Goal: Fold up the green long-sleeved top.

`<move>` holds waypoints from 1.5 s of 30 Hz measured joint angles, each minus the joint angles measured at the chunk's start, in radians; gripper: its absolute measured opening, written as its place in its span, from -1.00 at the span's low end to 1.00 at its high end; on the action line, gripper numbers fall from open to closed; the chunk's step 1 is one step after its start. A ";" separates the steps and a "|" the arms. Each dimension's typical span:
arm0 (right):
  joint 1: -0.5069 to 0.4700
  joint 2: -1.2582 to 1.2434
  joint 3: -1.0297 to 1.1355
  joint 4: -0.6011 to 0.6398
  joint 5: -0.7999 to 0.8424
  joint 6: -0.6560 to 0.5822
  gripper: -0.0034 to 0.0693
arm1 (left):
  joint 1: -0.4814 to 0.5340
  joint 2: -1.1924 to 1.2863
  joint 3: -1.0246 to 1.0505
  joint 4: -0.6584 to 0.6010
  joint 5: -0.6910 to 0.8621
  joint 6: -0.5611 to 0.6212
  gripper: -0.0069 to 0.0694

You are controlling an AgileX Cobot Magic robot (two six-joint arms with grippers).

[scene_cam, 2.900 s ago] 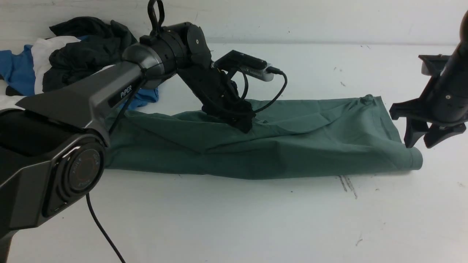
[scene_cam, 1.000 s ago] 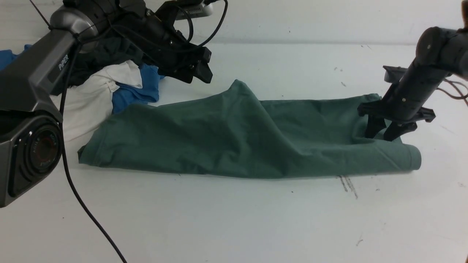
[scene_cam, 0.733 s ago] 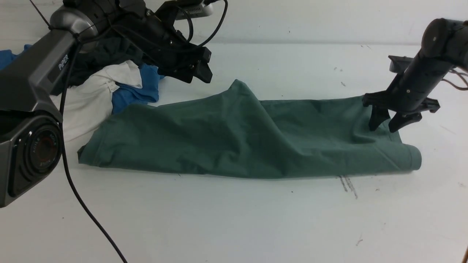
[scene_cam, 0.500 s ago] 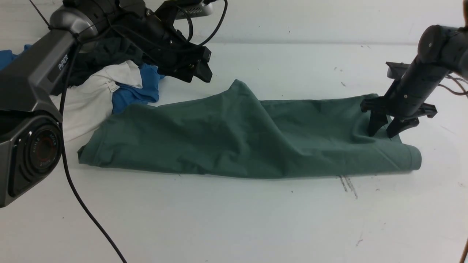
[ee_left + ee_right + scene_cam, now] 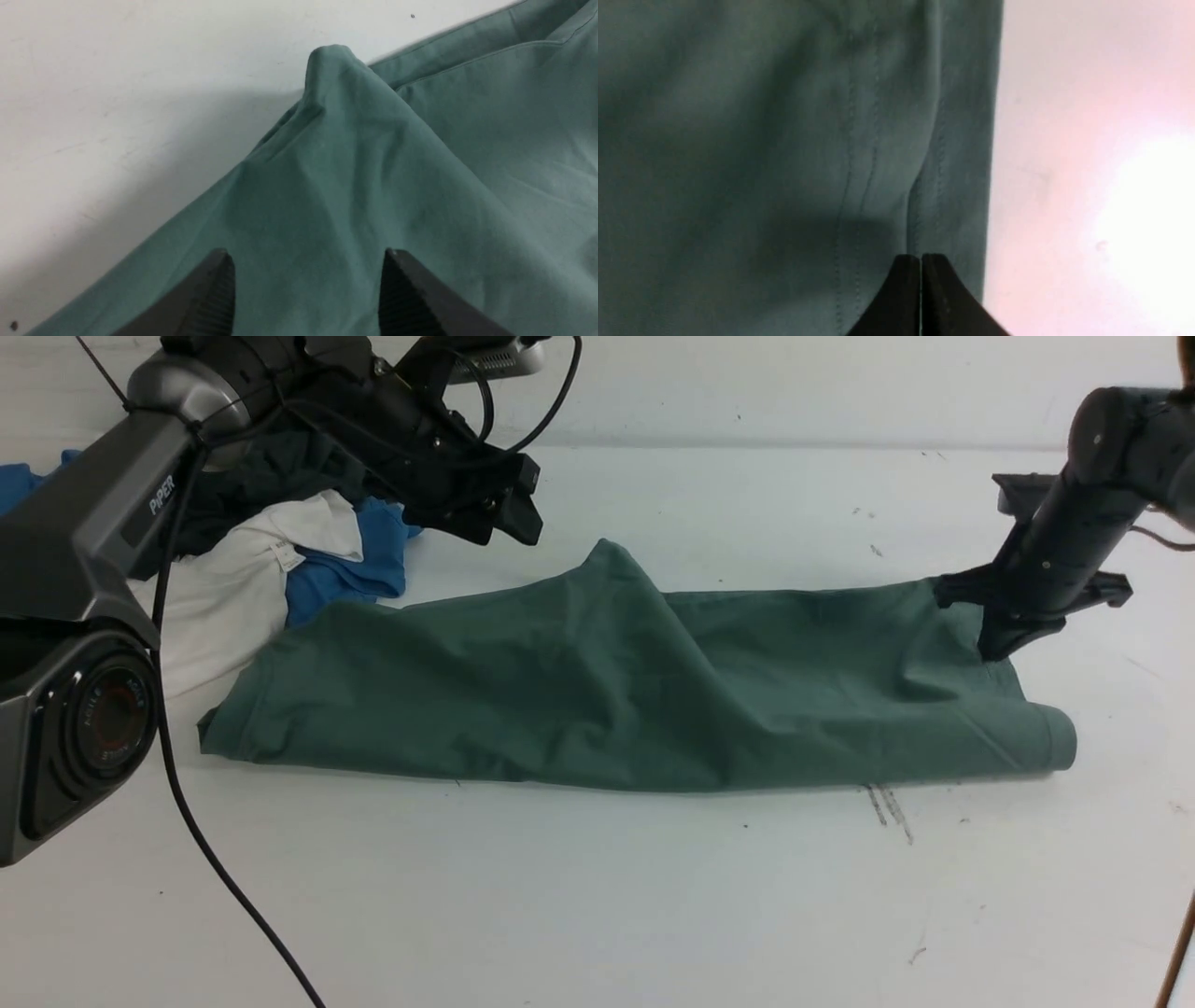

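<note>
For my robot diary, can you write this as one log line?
green top: lying in long strip | left gripper: open, raised | right gripper: shut at hem

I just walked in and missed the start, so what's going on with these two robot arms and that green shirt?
A two-armed robot is folding a sage-green long-sleeved cotton top, lying as a long band on the white table. Its right pincer is shut at the hem on the top's right end; whether cloth is pinched is unclear. Its left pincer hangs open, empty, near a raised peak of fabric. Dark, white and blue garments are heaped at far left.
</note>
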 joint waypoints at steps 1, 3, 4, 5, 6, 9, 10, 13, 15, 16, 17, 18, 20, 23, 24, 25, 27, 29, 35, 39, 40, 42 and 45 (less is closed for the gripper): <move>0.000 0.000 -0.015 -0.012 0.000 0.000 -0.93 | 0.000 0.000 0.000 0.002 0.000 0.003 0.22; 0.000 0.000 -0.038 -0.041 0.000 0.001 -0.94 | 0.000 0.000 0.000 0.012 0.000 0.005 0.22; 0.000 0.000 -0.045 -0.057 0.000 0.007 -0.94 | 0.000 0.000 0.000 0.020 0.000 0.005 0.22; 0.000 0.000 -0.047 -0.071 0.000 0.015 -0.94 | 0.000 0.000 0.000 0.032 0.000 0.005 0.22; 0.000 0.000 -0.047 -0.075 0.000 0.023 -0.94 | 0.000 0.000 0.000 0.041 0.000 0.005 0.22; 0.000 0.000 -0.046 -0.071 0.001 0.046 -0.94 | 0.000 0.000 0.000 0.057 -0.001 0.005 0.22; -0.001 0.000 -0.042 -0.056 0.002 0.051 -0.94 | 0.000 0.000 0.000 0.060 -0.002 0.005 0.22; -0.003 0.000 -0.013 0.045 0.003 0.044 -0.92 | 0.000 0.000 0.000 0.063 -0.010 0.006 0.22; -0.003 0.000 0.005 0.089 0.002 0.028 -0.88 | 0.000 0.000 0.000 0.063 -0.010 0.006 0.22; -0.003 0.000 0.011 0.100 0.002 0.023 -0.85 | 0.000 0.000 0.000 0.063 -0.012 0.006 0.22; -0.003 0.000 0.015 0.104 0.002 0.016 -0.80 | 0.000 0.000 0.000 0.063 -0.012 0.006 0.22; -0.003 0.001 0.016 0.104 0.003 0.013 -0.77 | 0.000 0.000 0.000 0.063 -0.012 0.006 0.22; -0.003 0.001 0.022 0.088 0.002 0.010 -0.65 | 0.000 0.000 0.000 0.065 -0.012 0.006 0.22; -0.003 0.001 0.050 0.076 0.001 0.007 -0.49 | 0.000 0.000 0.000 0.065 -0.019 0.006 0.22; -0.003 0.001 0.061 0.076 0.001 0.007 -0.45 | 0.000 0.000 0.000 0.065 -0.023 0.006 0.22; -0.003 0.001 0.073 0.076 -0.002 0.005 -0.42 | 0.000 0.000 0.000 0.065 -0.028 0.006 0.22; -0.003 0.000 0.081 0.076 -0.009 0.000 -0.36 | 0.000 0.000 0.000 0.066 -0.042 0.006 0.22; -0.003 -0.001 0.081 0.076 -0.010 0.000 -0.34 | 0.000 0.000 0.000 0.066 -0.045 0.006 0.22; -0.003 -0.001 0.076 0.076 -0.009 0.000 -0.37 | 0.000 0.000 0.000 0.066 -0.052 0.006 0.22; -0.003 -0.001 0.074 0.072 -0.007 0.000 -0.70 | 0.000 0.000 0.000 0.066 -0.053 0.006 0.22; -0.003 -0.001 0.074 0.072 -0.007 0.000 -0.74 | 0.000 0.000 0.000 0.066 -0.053 0.006 0.22; -0.003 -0.001 0.074 0.068 -0.007 0.007 -0.88 | 0.000 0.000 0.000 0.066 -0.053 0.006 0.22; -0.003 -0.006 0.074 0.028 -0.005 0.011 -0.92 | 0.000 0.000 0.000 0.066 -0.053 0.006 0.22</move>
